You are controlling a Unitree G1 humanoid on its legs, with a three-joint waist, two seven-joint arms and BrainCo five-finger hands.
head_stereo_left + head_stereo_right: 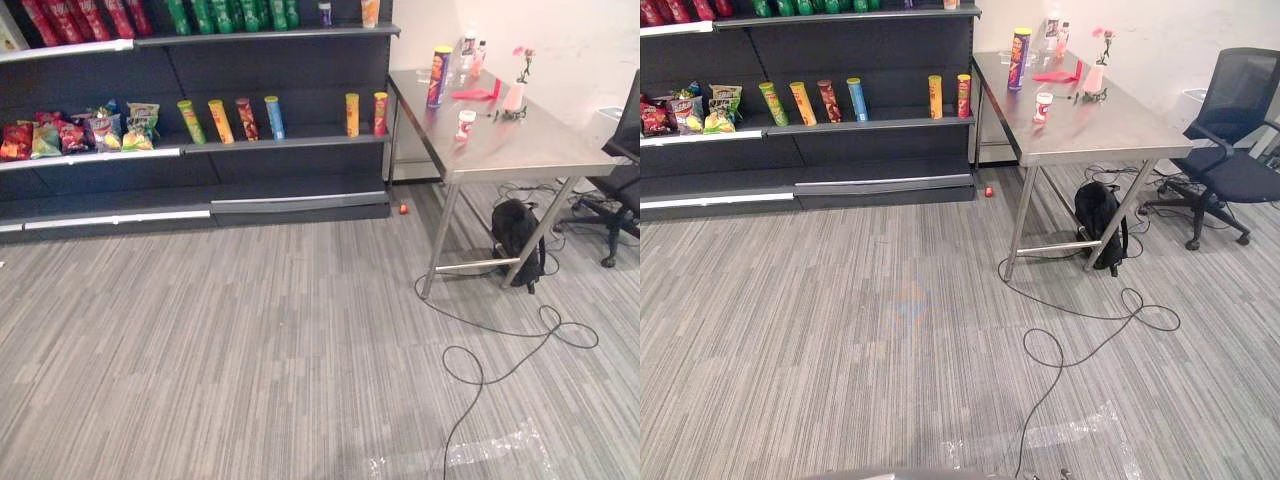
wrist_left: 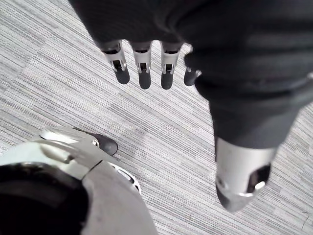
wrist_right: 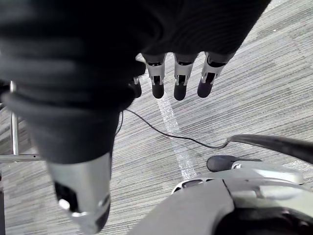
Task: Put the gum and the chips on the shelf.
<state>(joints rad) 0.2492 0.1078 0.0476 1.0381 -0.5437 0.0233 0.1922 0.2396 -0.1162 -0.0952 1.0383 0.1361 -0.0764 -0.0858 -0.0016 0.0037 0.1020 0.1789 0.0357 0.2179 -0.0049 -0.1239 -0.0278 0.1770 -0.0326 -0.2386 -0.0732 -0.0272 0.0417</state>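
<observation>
Grey striped carpet (image 1: 250, 350) runs across the room to a dark shelf (image 1: 290, 143) that holds chip cans (image 1: 246, 119) and snack bags (image 1: 100, 130). Beside the shelf stands a shiny metal table (image 1: 520, 150). On it are the tall chips can (image 1: 439, 76) and a small white and red tub (image 1: 465, 125), which I take for the gum. Both are far from the robot's fingers. The left hand (image 2: 142, 73) hangs over the carpet with its fingers straight and loose, holding nothing. The right hand (image 3: 178, 83) hangs the same way. I think the job is at its very start. Next the robot needs to walk to the table, bring its fingers close to the gum or the chips, and curl them round one.
</observation>
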